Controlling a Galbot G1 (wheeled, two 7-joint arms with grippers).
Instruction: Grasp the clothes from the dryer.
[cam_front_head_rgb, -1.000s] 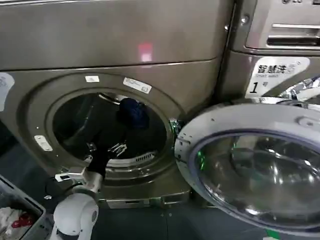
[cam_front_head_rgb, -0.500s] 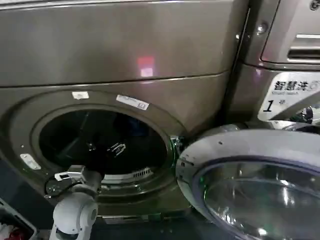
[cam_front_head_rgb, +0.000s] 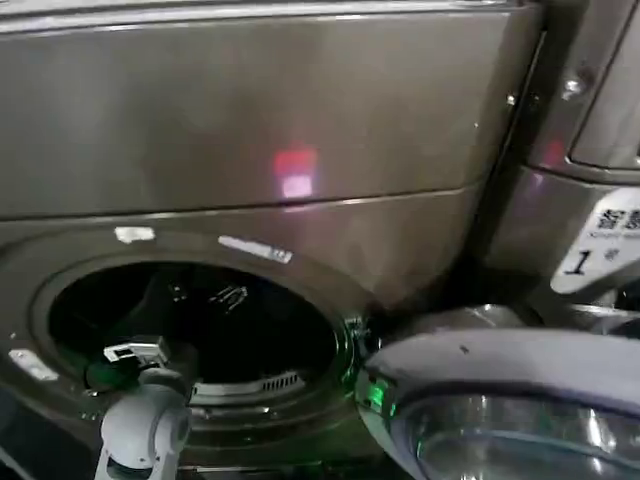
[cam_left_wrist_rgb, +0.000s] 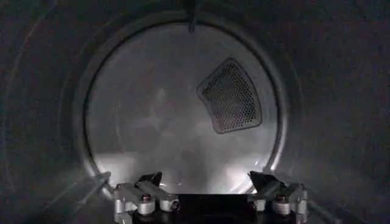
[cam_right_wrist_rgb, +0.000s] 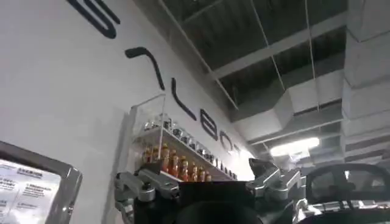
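The dryer's round opening (cam_front_head_rgb: 300, 275) is dark inside in the head view, and the clothes are out of view. My left arm (cam_front_head_rgb: 143, 425) reaches through the lower left of the opening into the drum. In the left wrist view my left gripper (cam_left_wrist_rgb: 206, 178) is open with nothing between its fingers. It faces the drum's bare metal back wall (cam_left_wrist_rgb: 152, 115) and a perforated vent panel (cam_left_wrist_rgb: 231, 97). My right gripper (cam_right_wrist_rgb: 201, 173) is open and empty, held away from the dryer and pointing up at a wall and ceiling.
The dryer's glass door (cam_front_head_rgb: 500, 410) hangs open at the lower right, close beside the opening. A second machine (cam_front_head_rgb: 590, 150) with a number 1 label (cam_front_head_rgb: 605, 245) stands to the right. A shelf of bottles (cam_right_wrist_rgb: 177, 161) is on the wall in the right wrist view.
The head view has shifted, so the opening now sits lower and further left. The dark blue bundle seen in the drum a second ago no longer shows, nor does the basket at lower left.
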